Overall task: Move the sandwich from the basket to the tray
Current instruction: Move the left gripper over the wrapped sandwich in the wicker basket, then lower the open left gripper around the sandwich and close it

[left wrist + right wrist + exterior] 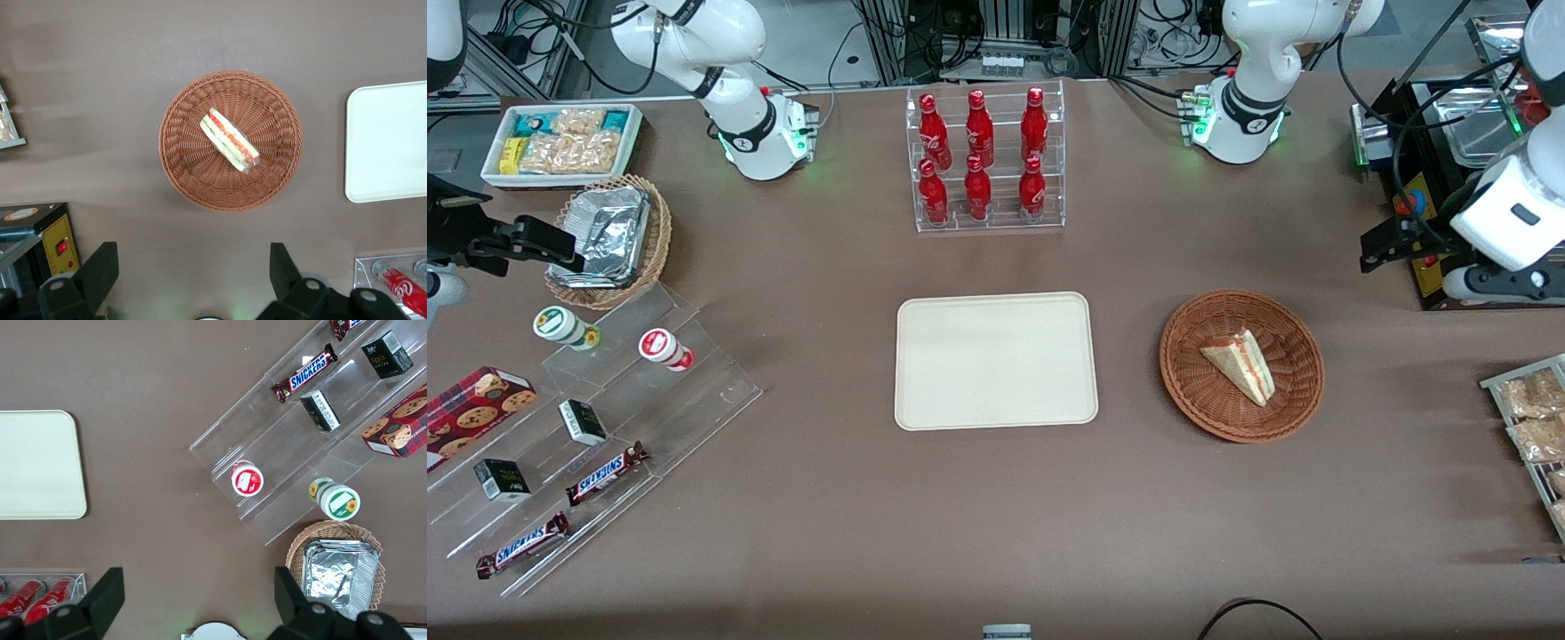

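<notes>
The sandwich [1240,364] [230,140], a pale bread wedge with a red and green filling edge, lies in the middle of the round reddish-brown wicker basket [1209,404] [193,173]. Beside the basket, toward the parked arm's end, the cream tray [996,360] [387,140] [37,463] lies flat with nothing on it. My left gripper [1380,247] [193,257] hangs high over the table, farther from the front camera than the basket and toward the working arm's end. It is open, fingers wide apart, holding nothing.
A clear rack of red bottles [987,160] [400,283] stands farther from the front camera than the tray. A black box with a red button [1414,213] [57,243] sits close by the gripper. Bagged snacks [1534,418] lie at the table's working-arm end.
</notes>
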